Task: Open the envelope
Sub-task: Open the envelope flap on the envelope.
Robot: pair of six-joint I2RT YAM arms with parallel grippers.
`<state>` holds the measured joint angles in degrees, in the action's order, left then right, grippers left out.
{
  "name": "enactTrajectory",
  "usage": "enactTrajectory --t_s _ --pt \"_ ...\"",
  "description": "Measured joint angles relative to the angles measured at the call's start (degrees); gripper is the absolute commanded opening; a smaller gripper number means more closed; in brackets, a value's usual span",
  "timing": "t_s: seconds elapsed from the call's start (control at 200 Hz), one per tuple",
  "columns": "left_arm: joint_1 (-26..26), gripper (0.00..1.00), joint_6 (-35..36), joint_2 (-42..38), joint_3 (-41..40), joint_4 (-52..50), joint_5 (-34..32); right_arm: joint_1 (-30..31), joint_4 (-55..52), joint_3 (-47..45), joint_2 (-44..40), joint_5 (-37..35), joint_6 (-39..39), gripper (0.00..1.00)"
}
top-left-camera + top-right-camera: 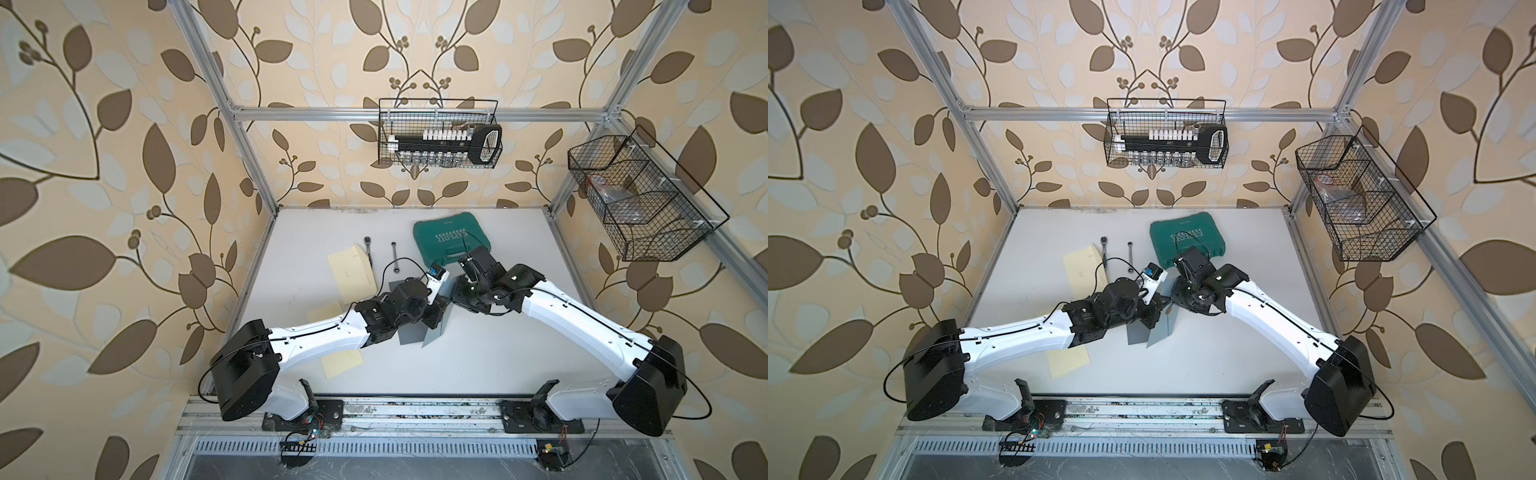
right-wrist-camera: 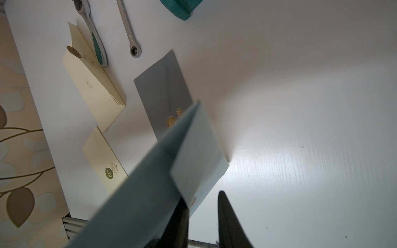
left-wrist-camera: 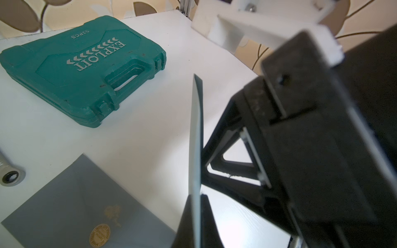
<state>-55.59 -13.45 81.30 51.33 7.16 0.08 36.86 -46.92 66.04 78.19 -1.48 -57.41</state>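
One envelope [image 3: 196, 128] (aloft) in left claw [image 3: 196, 199]

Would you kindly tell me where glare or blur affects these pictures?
Right wrist view: glare washes out the table, and the held envelope is soft up close. Left wrist view: the green case is sharp. Both top views: evenly lit.

Soft, even light; a bright glare patch on the desk [image 2: 279, 163]; close-up edges blur; top views bow outward.
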Motion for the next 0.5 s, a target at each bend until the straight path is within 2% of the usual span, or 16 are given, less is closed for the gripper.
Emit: enactTrajectory --t_s 0.04,0.09,0.5 --pt "0.0 0.0 0.0 0.0 0.0 0.0 0.04 0.0 0.02 0.0 0.0 0.0 -0.02 0.21" --pt "0.0 0.0 0.0 0.0 0.0 0.0 0.17 0.0 0.07 0.0 0.0 0.02 -0.04 0.15" --pt "-0.33 0.0 -0.02 0.22 0.0 0.07 0.96 0.04 0.5 -0.59 0.09 0.46 -0.13 0.16"
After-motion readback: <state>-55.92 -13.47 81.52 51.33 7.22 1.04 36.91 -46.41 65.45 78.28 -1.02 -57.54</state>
